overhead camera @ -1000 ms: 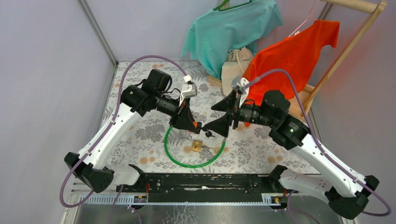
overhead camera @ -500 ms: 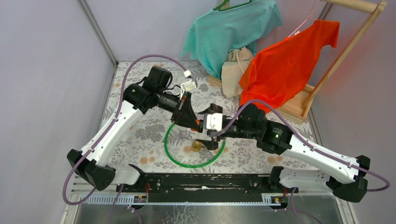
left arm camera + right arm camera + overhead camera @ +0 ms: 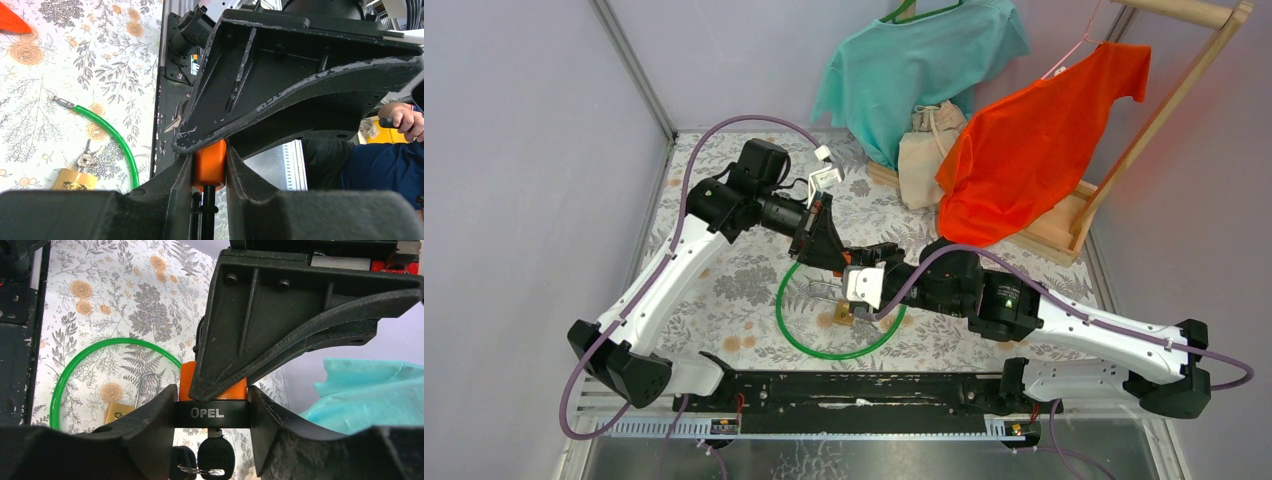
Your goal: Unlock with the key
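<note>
From overhead, the right claw (image 3: 848, 292) is swinging down to meet the left claw (image 3: 836, 264), padlock (image 3: 844, 316) lying just beneath both. Left wrist: its fingers (image 3: 177, 195) are pinching an orange tag (image 3: 210, 165). Right wrist: fingers (image 3: 155, 417) are clamping the fob (image 3: 212, 413), key (image 3: 216, 456) dangling below, so a handover seems to be starting.

A teal shirt (image 3: 919, 60) and an orange shirt (image 3: 1044, 130) hang at the floral cloth's (image 3: 754, 285) far edge — a beige bag (image 3: 929, 145) between them — beside a wooden rack (image 3: 1166, 110) at the far-right corner.
</note>
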Robot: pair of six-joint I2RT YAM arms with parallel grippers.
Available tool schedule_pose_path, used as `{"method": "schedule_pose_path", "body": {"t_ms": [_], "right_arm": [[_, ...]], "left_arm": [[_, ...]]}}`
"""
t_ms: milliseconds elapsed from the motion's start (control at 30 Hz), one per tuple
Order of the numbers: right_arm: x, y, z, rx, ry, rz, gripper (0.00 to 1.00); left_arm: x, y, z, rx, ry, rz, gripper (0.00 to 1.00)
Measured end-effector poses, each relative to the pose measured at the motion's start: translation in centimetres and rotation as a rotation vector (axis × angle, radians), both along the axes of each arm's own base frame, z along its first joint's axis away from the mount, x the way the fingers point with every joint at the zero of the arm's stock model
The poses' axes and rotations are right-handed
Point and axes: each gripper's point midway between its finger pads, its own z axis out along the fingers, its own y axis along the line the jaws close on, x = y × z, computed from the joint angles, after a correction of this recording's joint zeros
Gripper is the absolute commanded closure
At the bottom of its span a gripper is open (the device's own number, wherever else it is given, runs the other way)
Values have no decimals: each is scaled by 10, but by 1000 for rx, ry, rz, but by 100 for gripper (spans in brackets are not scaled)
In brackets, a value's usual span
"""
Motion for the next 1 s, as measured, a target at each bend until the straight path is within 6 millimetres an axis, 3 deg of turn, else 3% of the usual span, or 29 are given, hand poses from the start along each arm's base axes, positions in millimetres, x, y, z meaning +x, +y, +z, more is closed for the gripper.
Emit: {"method": "schedule_pose_path", "body": {"t_ms": [33,100,133,333,500,700,900,1000], "right_arm": [[0,0,0,0,-4,-4,70],[0,0,1,0,-8,-11,77],[1,0,1,1,-9,-15,79],[5,-7,1,22,24,-74,83],[0,-19,-4,57,80,-97,83],[-5,-19,-13,79,165,-112,83],[-10,-11,-21,94,246,-105,83],[-13,-5,-21,118,290,-97,83]], "left_arm": [[0,0,1,-3,-1,-2,78],[0,0,1,-5,-3,-2,46],[1,0,1,-6,-5,0,39],[5,10,-1,17,-99,-6,30],[5,25,-1,56,-311,-55,37],[3,37,-23,114,-411,-113,49],[8,39,-29,130,-466,-125,77],[11,40,-32,136,-492,-125,86]]}}
